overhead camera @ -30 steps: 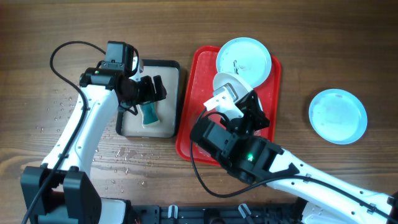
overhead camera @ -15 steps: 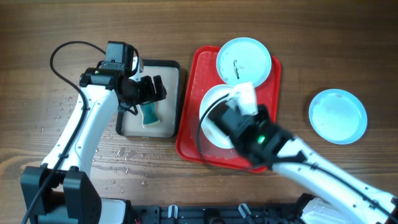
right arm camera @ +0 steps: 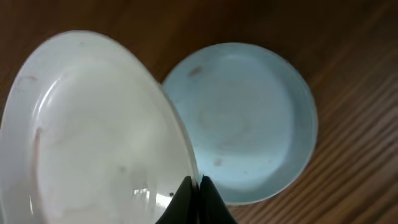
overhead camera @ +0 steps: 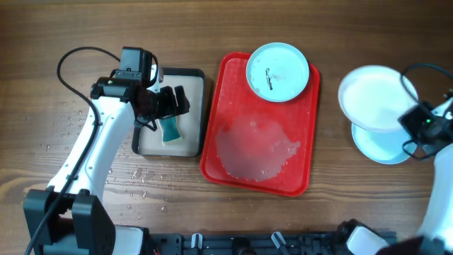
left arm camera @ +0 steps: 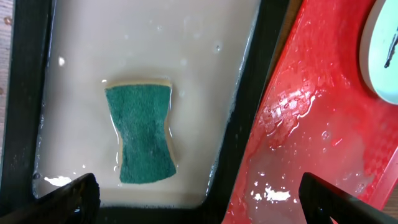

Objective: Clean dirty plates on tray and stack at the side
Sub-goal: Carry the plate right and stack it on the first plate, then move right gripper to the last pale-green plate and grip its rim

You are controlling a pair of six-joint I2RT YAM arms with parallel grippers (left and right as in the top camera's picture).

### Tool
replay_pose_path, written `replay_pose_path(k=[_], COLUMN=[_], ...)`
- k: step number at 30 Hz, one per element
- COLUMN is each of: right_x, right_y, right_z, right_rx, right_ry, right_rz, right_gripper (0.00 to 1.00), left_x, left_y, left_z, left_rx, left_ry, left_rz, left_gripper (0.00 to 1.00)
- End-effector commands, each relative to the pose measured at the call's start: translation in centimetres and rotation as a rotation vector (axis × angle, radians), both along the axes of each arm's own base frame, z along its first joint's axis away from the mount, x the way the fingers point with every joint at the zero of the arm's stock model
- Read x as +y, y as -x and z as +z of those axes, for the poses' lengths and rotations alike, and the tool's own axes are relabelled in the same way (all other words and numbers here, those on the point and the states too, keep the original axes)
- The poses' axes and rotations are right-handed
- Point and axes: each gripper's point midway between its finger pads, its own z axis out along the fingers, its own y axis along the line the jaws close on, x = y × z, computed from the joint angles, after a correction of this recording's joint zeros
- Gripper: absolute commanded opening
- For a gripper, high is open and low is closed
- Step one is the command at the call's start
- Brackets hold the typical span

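The red tray (overhead camera: pixel 212 145) lies mid-table, wet in its middle. At its far end sits a pale blue plate (overhead camera: pixel 277 71) with black smears, whose edge also shows in the left wrist view (left arm camera: pixel 387 56). My right gripper (overhead camera: pixel 414 120) is shut on the rim of the white plate (overhead camera: pixel 374 99), holding it tilted over a second pale blue plate (overhead camera: pixel 388 150) on the table to the right. In the right wrist view the fingertips (right arm camera: pixel 199 183) pinch the white plate (right arm camera: pixel 93 143) beside the blue plate (right arm camera: pixel 249 118). My left gripper (overhead camera: pixel 164 106) (left arm camera: pixel 199 199) hangs open above a green sponge (left arm camera: pixel 142 134).
The sponge (overhead camera: pixel 170 129) lies in a black-rimmed beige tray (overhead camera: pixel 180 71) of cloudy water, just left of the red tray (left arm camera: pixel 311 124). Water droplets (overhead camera: pixel 141 177) dot the wood at front left. A black cable (overhead camera: pixel 71 60) loops near the left arm.
My right arm has carried the white plate off the red tray and across to the right, over the blue plate on the table. The left arm has not moved.
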Motion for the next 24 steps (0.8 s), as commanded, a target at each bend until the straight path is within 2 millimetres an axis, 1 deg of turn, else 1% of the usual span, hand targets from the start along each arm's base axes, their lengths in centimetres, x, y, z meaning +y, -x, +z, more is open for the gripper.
replay_pose_path(k=[1, 2, 4, 5, 6, 7, 8, 9, 10, 11, 12, 13, 14, 16, 17, 18, 19, 20, 21, 23, 24], right_x=[-3.9, -4.1, -4.3, -4.4, -4.3, -3.9, -3.1, -1.2, 0.6, 2.1, 4.3, 6.1, 8.3, 12.4, 14.4, 16.2, 18.1, 19.5, 19.9, 20.0, 19.6], right_y=[2.4, 3.0, 4.0, 4.3, 4.1, 3.8, 2.9, 0.8, -0.7, -1.5, -2.3, -2.8, -3.5, -5.2, -6.1, -7.1, -8.4, -10.0, -11.0, -13.3, -15.1], right_z=[-5.1, -6.6, -9.0, -9.7, -9.9, -9.6, -9.0, -7.6, -5.8, -4.0, -1.5, 0.2, 1.7, 3.3, 3.7, 3.8, 3.5, 2.7, 1.9, -0.5, -2.5], right_rx=[0.187, 0.24, 0.336, 0.367, 0.364, 0.348, 0.303, 0.199, 0.12, 0.082, 0.056, 0.04, 0.022, -0.024, -0.049, -0.066, -0.075, -0.063, -0.049, -0.01, 0.006], right_ry=[-0.036, -0.061, -0.084, -0.083, -0.095, -0.118, -0.162, -0.229, -0.271, -0.285, -0.269, -0.243, -0.212, -0.166, -0.139, -0.106, -0.041, 0.047, 0.1, 0.208, 0.251], right_rz=[-0.138, -0.149, -0.16, -0.164, -0.151, -0.141, -0.112, 0.011, 0.119, 0.197, 0.313, 0.404, 0.494, 0.639, 0.711, 0.771, 0.831, 0.865, 0.861, 0.833, 0.817], right_gripper=[0.04, 0.04, 0.04, 0.1, 0.3, 0.36, 0.39, 0.52, 0.59, 0.6, 0.6, 0.59, 0.58, 0.56, 0.56, 0.55, 0.47, 0.42, 0.41, 0.38, 0.37], left_x=[-0.1, -0.1, -0.1, -0.1, -0.1, -0.1, -0.1, -0.1, -0.1, -0.1, -0.1, -0.1, -0.1, -0.1, -0.1, -0.1, -0.1, -0.1, -0.1, -0.1, -0.1], left_y=[0.0, 0.0, 0.0, 0.0, 0.0, 0.0, 0.0, 0.0, 0.0, 0.0, 0.0, 0.0, 0.0, 0.0, 0.0, 0.0, 0.0, 0.0, 0.0, 0.0, 0.0], left_z=[0.2, 0.2, 0.2, 0.2, 0.2, 0.2, 0.2, 0.2, 0.2, 0.2, 0.2, 0.2, 0.2, 0.2, 0.2, 0.2, 0.2, 0.2, 0.2, 0.2, 0.2], left_rx=[-0.005, -0.005, -0.005, -0.005, -0.005, -0.005, -0.005, -0.005, -0.005, -0.005, -0.005, -0.005, -0.005, -0.005, -0.005, -0.005, -0.005, -0.005, -0.005, -0.005, -0.005], left_ry=[0.012, 0.012, 0.012, 0.012, 0.012, 0.012, 0.012, 0.012, 0.012, 0.012, 0.012, 0.012, 0.012, 0.012, 0.012, 0.012, 0.012, 0.012, 0.012, 0.012, 0.012], left_rz=[-0.003, -0.003, -0.003, -0.003, -0.003, -0.003, -0.003, -0.003, -0.003, -0.003, -0.003, -0.003, -0.003, -0.003, -0.003, -0.003, -0.003, -0.003, -0.003, -0.003, -0.003], left_gripper=[1.0, 1.0, 1.0, 1.0, 1.0, 1.0, 1.0, 1.0, 1.0, 1.0, 1.0, 1.0, 1.0, 1.0, 1.0, 1.0, 1.0, 1.0, 1.0, 1.0, 1.0])
